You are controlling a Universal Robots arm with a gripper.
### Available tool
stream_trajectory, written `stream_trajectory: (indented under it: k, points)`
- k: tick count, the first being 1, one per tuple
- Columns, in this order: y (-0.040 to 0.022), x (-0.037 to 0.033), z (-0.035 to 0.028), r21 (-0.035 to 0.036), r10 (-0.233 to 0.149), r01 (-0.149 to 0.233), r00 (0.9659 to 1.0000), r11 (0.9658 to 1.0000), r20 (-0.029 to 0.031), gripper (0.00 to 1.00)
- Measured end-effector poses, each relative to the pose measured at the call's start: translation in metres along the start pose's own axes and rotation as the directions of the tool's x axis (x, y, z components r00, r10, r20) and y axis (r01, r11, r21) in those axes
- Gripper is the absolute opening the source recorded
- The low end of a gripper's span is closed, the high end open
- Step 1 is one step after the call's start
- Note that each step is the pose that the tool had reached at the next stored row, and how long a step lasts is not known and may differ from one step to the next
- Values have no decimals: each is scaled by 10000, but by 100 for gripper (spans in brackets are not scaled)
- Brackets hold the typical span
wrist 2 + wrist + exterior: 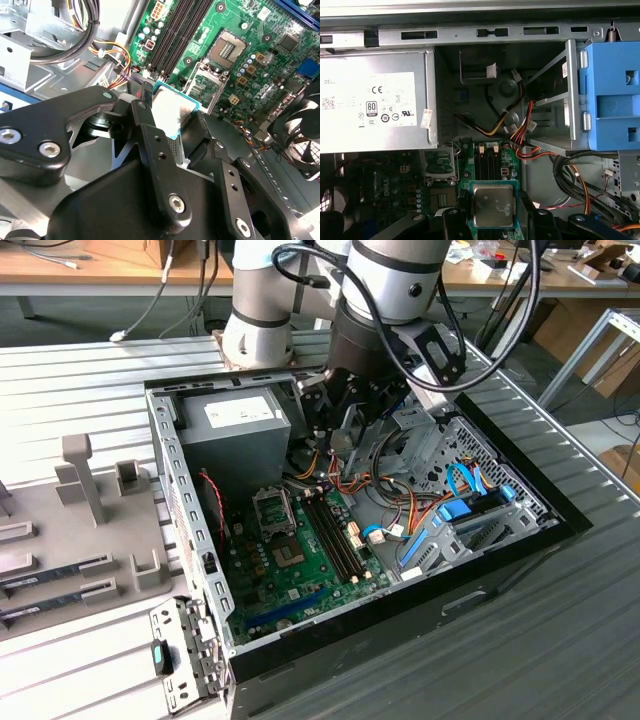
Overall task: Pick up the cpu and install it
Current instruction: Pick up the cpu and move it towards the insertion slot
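Layout: open case (172,480) on the surface (520,660), fixture tray (60,540) beside it at the exterior view's left.
Inside: power supply (235,435) in the far corner, motherboard (290,575) in front of it, memory slots (335,535) just beside the socket (273,510), drive cage (470,480) at the exterior view's right. The hand (345,440) hangs between power supply and cage, with the cpu (492,205) clamped between its fingers, above the board.

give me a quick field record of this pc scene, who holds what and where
gripper: shut on the cpu, inside the open case
cpu: pale metal top showing, clamped between the fingers, held above the green board, not seated
socket: on the green board, uncovered, nothing in it
power supply: grey box in the case's far corner
memory slots: long, dark, beside the socket
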State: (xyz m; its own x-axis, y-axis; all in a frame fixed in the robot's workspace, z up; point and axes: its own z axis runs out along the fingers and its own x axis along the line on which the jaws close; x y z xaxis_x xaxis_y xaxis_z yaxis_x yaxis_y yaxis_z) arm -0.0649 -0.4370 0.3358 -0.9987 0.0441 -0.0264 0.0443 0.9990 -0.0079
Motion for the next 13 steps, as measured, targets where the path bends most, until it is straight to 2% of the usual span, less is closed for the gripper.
stream_trajectory:
  k: [13]
  points:
    - [-36,1,114,1,0,0,10000,10000,0,47]
